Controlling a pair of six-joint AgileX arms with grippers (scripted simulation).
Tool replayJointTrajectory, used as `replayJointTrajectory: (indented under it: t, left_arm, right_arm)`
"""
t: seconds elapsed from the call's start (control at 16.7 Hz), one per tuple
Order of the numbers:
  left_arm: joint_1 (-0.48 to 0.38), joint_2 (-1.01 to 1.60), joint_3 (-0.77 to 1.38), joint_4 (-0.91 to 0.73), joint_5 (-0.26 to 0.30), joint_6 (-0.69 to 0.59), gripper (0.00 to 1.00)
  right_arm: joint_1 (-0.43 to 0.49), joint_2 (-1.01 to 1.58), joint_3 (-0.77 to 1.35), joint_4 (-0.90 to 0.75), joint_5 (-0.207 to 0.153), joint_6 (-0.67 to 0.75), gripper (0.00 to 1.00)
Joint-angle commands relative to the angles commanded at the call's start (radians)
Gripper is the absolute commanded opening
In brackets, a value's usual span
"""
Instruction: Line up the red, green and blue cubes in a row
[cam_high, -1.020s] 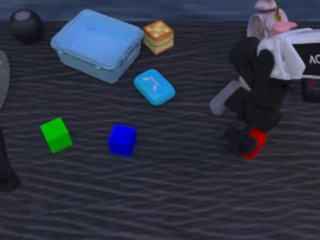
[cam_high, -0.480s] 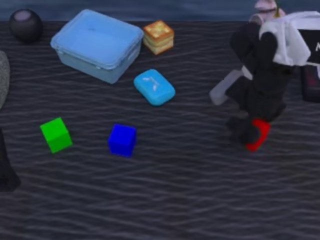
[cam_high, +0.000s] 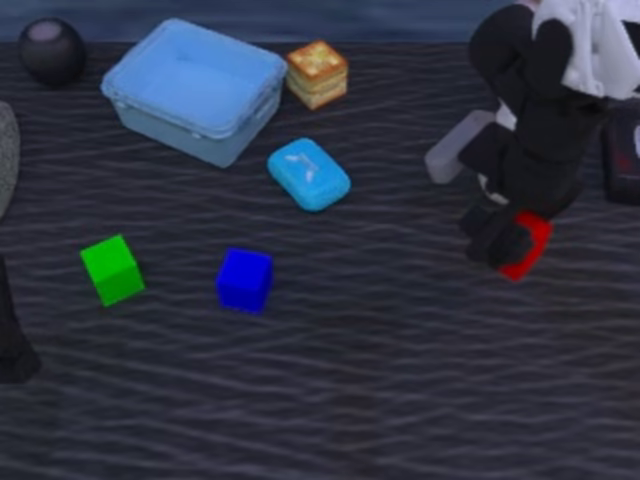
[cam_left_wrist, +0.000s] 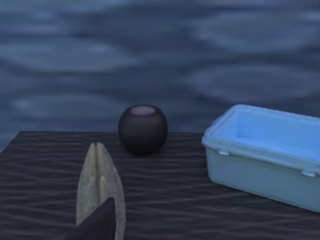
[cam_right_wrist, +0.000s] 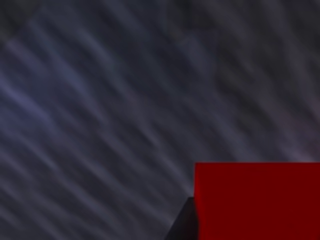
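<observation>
We had the red cube (cam_high: 527, 248) on the table's right side, turned corner-on to the table edges, and being a cube it showed no long axis. Our right gripper (cam_high: 508, 243) sat over it, fingers closed onto the red cube, the dark fingers covering most of its left half from above. The green cube (cam_high: 112, 269) lay far to the left, slightly skewed, with the blue cube (cam_high: 245, 279) well apart to its right, also a little turned; both sat well clear of the red one. Our left arm (cam_high: 12, 335) waited at the left edge; its fingers seemed pressed together in the left wrist view, though the angle was poor. That view alone gave us the dark ball (cam_left_wrist: 142, 129) and the light-blue box (cam_left_wrist: 265, 152) side on. The right wrist view gave only a flat red face (cam_right_wrist: 257, 200) against the dark table (cam_right_wrist: 100, 100), so the cube appeared lifted.
</observation>
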Motion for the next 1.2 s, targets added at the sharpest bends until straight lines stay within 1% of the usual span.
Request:
replayJointTrajectory:
  t: [0.12,0.24,0.36,0.72,0.84,0.96,1.2]
  left_arm:
    - [0.0,0.0,0.0,0.0,0.0,0.0,1.0]
    - [0.0,0.0,0.0,0.0,0.0,0.0,1.0]
    - [0.0,0.0,0.0,0.0,0.0,0.0,1.0]
    - [0.0,0.0,0.0,0.0,0.0,0.0,1.0]
    - [0.0,0.0,0.0,0.0,0.0,0.0,1.0]
    - [0.0,0.0,0.0,0.0,0.0,0.0,1.0]
    - [0.0,0.0,0.0,0.0,0.0,0.0,1.0]
  right_arm:
    - [0.015,0.009,0.015,-0.008,0.0,-0.005,0.0]
    - [0.071,0.04,0.07,-0.034,0.0,-0.02,0.0]
    - [0.158,0.084,0.151,-0.072,-0.001,-0.038,0.0]
    - [0.467,0.231,0.431,-0.209,-0.002,-0.1,0.0]
    - [0.551,0.265,0.503,-0.242,-0.002,-0.116,0.0]
    - [0.595,0.283,0.544,-0.261,-0.001,-0.125,0.0]
    - [0.599,0.281,0.548,-0.261,-0.002,-0.123,0.0]
